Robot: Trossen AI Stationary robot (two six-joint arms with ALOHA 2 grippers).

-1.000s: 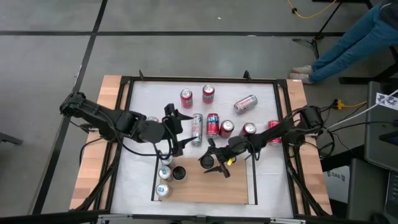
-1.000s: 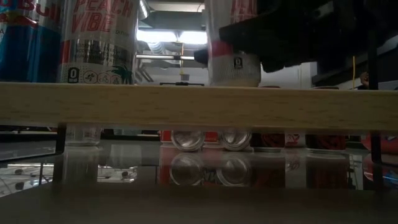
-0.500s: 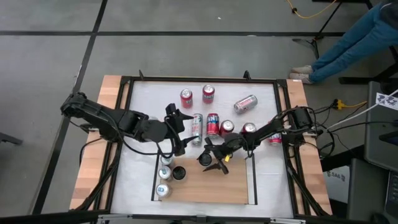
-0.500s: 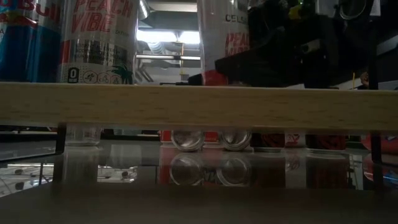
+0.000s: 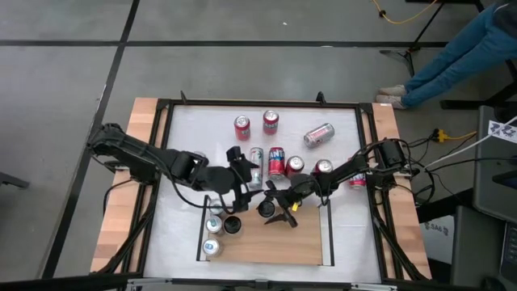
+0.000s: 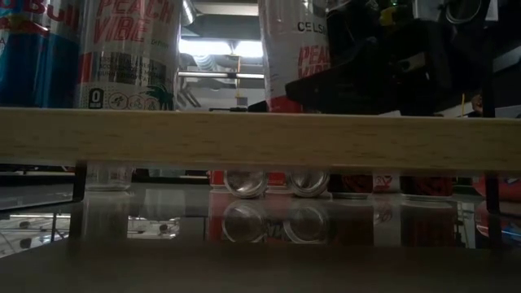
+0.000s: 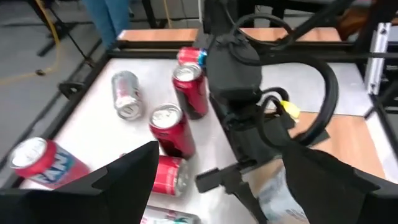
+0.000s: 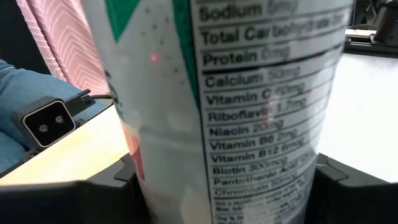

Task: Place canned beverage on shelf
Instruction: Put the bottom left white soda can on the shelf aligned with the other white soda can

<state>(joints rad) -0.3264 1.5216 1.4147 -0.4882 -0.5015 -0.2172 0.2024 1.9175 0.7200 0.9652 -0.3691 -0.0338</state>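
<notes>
White can point(image 8: 249, 106) upright over light-wood shelf point(image 5: 299, 242) — right jaws clamping it.

From overhead my desk point(image 5: 347, 129) is evenly lit, shadows soft beneath my arms. At table height I look into bright ceiling lights point(image 6: 220, 47); everything before them goes dark, and the glossy top mirrors the cans. The can point(image 8: 230, 93) at my right wrist fills the frame, blurred.

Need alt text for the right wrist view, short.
A tall white can fills the view, nutrition label facing the camera, held between the right tool's two dark fingers. Light-wood surface shows behind it.
</notes>
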